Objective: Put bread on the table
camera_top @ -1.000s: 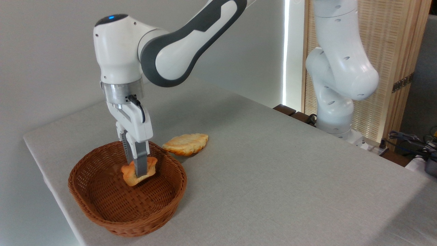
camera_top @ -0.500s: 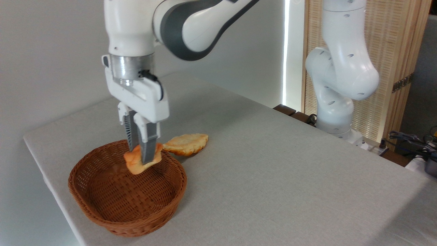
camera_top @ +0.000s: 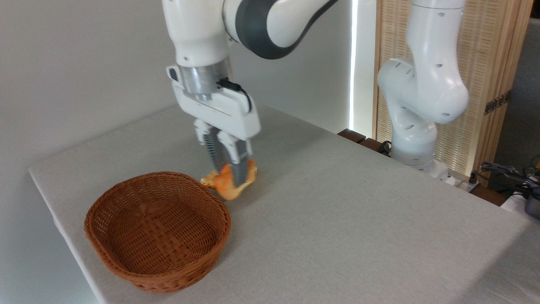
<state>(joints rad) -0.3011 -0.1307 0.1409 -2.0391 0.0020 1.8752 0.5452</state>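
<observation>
Carry step: gripper [camera_top: 228,175] jaws clamped on bread [camera_top: 227,185], above table [camera_top: 337,202], outside basket [camera_top: 157,230]. Next: lower onto bare cloth, release.

Single fixed view, set above and off one corner of the table [camera_top: 337,219], looking obliquely down across its grey surface toward a plain wall in the upper left of the frame. The range is moderate: the wicker basket [camera_top: 158,230] lies at lower left, the arm's base [camera_top: 415,156] stands at right, and the arm's upper links are cropped by the top edge.
</observation>
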